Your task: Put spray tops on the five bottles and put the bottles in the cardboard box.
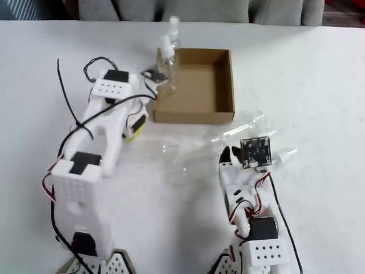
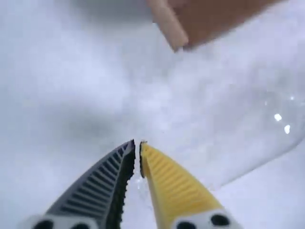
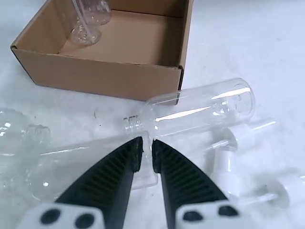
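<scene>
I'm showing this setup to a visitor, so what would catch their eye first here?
The brown cardboard box sits mid-table with topped bottles standing in its far left corner. In front of it, clear uncapped bottles lie on the white table beside loose spray tops, just beyond the right arm's fingers.

light: bright, even, from above | table [image 1: 319,85]: white, nearly washed out | shadows: faint and soft beside the left arm [image 1: 85,171] and at the foot of the box [image 1: 194,117] near wall | glare: white streaks along the lying clear bottle [image 3: 200,107]
</scene>
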Controlling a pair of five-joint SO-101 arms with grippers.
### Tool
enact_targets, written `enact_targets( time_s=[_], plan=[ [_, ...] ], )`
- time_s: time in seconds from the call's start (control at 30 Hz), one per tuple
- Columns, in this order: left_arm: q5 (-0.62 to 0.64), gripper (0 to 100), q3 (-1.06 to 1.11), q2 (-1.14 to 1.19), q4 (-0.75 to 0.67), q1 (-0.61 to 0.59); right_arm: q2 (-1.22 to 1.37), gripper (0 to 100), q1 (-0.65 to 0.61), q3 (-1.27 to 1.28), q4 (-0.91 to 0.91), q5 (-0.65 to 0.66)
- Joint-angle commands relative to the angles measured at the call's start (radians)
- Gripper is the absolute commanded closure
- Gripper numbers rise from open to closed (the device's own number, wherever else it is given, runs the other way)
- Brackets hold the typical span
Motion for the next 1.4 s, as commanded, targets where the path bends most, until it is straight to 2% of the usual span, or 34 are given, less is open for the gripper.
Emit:
enact_targets(
  time_s=[0.0,0.13,0.33,0.57,0.63,0.73,0.83,1.13,1.37],
  plan=[
    [-0.104,98,-0.06,-0.021,0.109,-0.022,-0.007,98.4,0.012,0.012,0.018,0.011],
    [-0.157,98,-0.052,-0.05,0.121,-0.033,-0.007,98.4,0.012,0.012,0.018,0.011],
    [-0.229,98,-0.052,-0.22,0.155,-0.05,-0.007,98.4,0.012,0.012,0.018,0.011],
    [-0.393,98,-0.011,-0.367,0.227,0.005,-0.007,98.4,0.012,0.012,0.018,0.011],
    [-0.466,95,0.052,-0.39,0.227,0.042,-0.007,98.4,0.012,0.012,0.018,0.011],
    [-0.543,85,0.161,-0.427,0.222,0.104,-0.007,98.4,0.013,0.012,0.018,0.011],
    [-0.548,79,0.224,-0.467,0.209,0.173,-0.007,98.4,0.013,0.012,0.018,0.011],
    [-0.546,79,0.244,-0.539,0.12,0.317,-0.007,98.4,0.013,0.012,0.018,0.011],
    [-0.545,79,0.244,-0.449,0.018,0.332,-0.007,98.4,0.013,0.012,0.018,0.04]
  ],
)
